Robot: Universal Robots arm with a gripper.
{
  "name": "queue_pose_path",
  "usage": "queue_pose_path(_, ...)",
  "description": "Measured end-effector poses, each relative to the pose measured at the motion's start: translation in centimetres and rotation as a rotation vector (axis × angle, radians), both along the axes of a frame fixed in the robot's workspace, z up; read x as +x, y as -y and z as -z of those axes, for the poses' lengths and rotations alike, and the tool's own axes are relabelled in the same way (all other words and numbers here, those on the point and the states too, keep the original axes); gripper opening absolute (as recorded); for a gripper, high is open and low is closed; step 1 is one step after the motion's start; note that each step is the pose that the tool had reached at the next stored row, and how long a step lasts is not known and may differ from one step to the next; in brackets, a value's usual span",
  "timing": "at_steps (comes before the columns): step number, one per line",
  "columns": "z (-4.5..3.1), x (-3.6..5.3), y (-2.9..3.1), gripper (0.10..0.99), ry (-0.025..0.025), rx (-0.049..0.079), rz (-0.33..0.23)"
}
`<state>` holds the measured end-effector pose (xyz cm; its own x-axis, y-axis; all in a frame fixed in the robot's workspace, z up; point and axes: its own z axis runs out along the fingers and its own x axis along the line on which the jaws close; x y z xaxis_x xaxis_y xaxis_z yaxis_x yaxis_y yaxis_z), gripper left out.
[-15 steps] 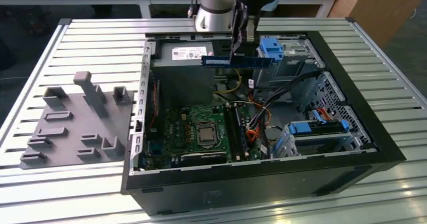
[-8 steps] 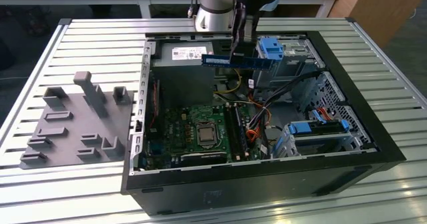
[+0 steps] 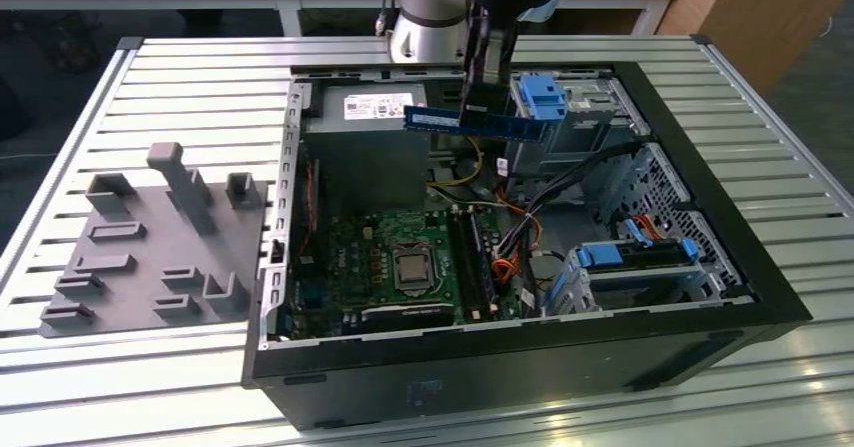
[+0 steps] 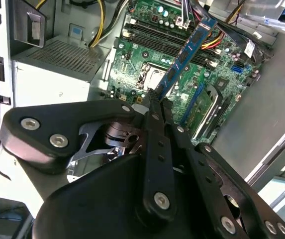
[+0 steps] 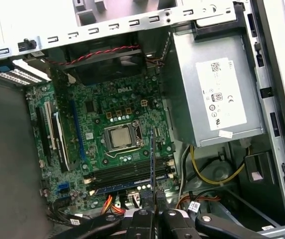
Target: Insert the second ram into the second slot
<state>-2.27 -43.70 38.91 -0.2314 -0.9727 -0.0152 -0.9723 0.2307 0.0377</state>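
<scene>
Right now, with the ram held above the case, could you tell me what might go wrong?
The gripper holds the ram well above the slots. These lie close side by side, so a slight misalignment could probably put it in the wrong one. Orange cables lie beside the slots and might snag the ram.
</scene>
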Motion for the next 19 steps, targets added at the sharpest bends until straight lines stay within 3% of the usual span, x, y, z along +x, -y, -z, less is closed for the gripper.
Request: queue_pose_path(19, 0.00, 0.00, 0.00, 0.133, 0.0000, 0.000, 0.078)
